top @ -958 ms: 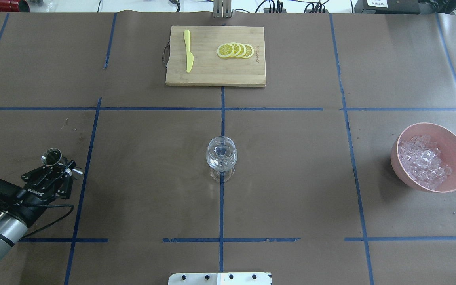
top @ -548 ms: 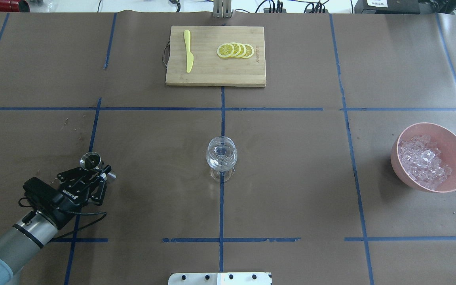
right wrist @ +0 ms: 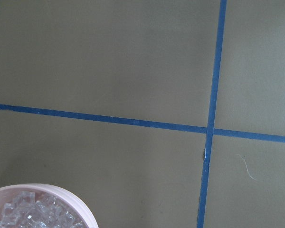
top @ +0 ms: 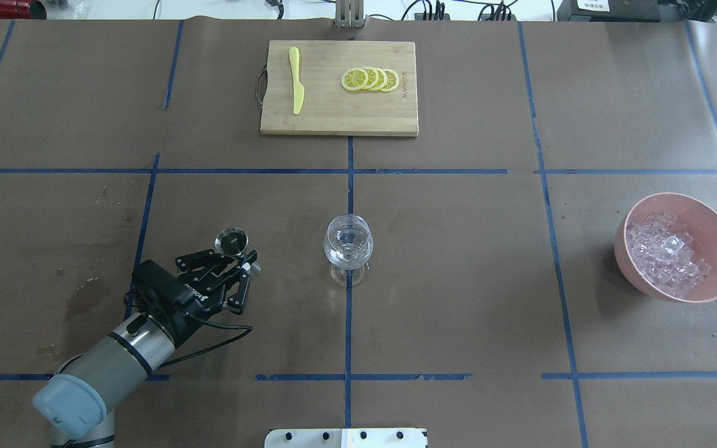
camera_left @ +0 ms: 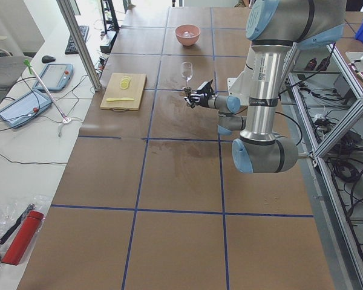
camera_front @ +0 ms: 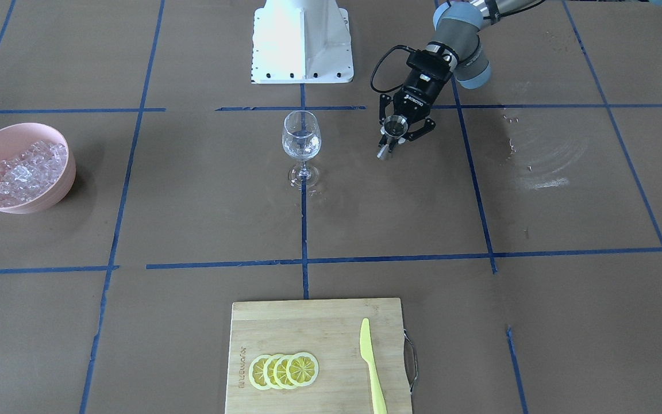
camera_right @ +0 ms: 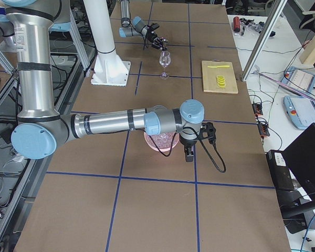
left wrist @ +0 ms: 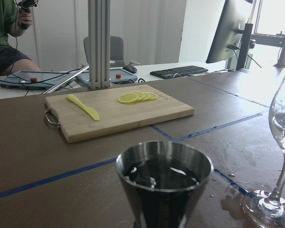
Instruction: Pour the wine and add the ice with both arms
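Observation:
My left gripper [top: 241, 255] is shut on a steel jigger [top: 231, 239] holding dark liquid [left wrist: 160, 174], just left of the clear wine glass [top: 348, 244] at the table's middle, not touching it. In the front view the gripper [camera_front: 394, 137] holds the jigger [camera_front: 393, 123] upright, to the right of the glass [camera_front: 301, 138]. The ice [top: 666, 252] heaps in a pink bowl [top: 716, 239] at far right. My right gripper [camera_right: 189, 153] shows only in the exterior right view, beside the bowl [camera_right: 160, 143]; I cannot tell whether it is open. Its wrist view shows the bowl's rim [right wrist: 61, 192] and ice [right wrist: 33, 213].
A wooden cutting board [top: 338, 118] at the far middle carries a yellow knife [top: 296, 81] and lemon slices [top: 371, 79]. The white pedestal [camera_front: 302, 40] stands at the near edge. Wet marks [top: 81, 305] lie beside the left arm.
My left arm has swung right across the table with the jigger, from the far left edge to close beside the wine glass. Glass and bowl have not moved.

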{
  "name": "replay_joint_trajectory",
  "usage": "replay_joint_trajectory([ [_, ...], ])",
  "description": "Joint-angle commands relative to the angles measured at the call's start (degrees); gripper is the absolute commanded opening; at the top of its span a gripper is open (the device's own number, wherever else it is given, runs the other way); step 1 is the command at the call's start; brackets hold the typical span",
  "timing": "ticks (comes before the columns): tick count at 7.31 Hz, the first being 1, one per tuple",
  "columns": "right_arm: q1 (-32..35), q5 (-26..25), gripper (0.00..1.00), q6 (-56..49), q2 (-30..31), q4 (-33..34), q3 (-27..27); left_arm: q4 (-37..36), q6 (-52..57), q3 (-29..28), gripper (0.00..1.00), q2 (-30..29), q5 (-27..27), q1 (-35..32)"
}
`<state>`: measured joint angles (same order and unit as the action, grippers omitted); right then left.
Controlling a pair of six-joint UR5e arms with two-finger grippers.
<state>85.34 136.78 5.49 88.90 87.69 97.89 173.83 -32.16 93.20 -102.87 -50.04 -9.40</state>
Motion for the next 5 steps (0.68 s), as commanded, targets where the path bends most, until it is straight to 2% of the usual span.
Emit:
replay_joint_trajectory([
  [1, -0.1, 0.0, 1.0, 0.0, 0.0, -0.1, -0.2, -4.0, 0.6, 1.0, 0.0, -3.6, -2.3, -1.4],
  [4, -0.1, 0.0, 1.0, 0.0, 0.0, -0.1, -0.4, -4.1, 1.8, 1.5, 0.0, -6.7, -2.1, -2.0],
  [5, -0.1, 0.0, 1.0, 0.0, 0.0, -0.1, -0.4, -4.2, 7.6, 1.7, 0.0, -6.8, -2.3, -2.7],
])
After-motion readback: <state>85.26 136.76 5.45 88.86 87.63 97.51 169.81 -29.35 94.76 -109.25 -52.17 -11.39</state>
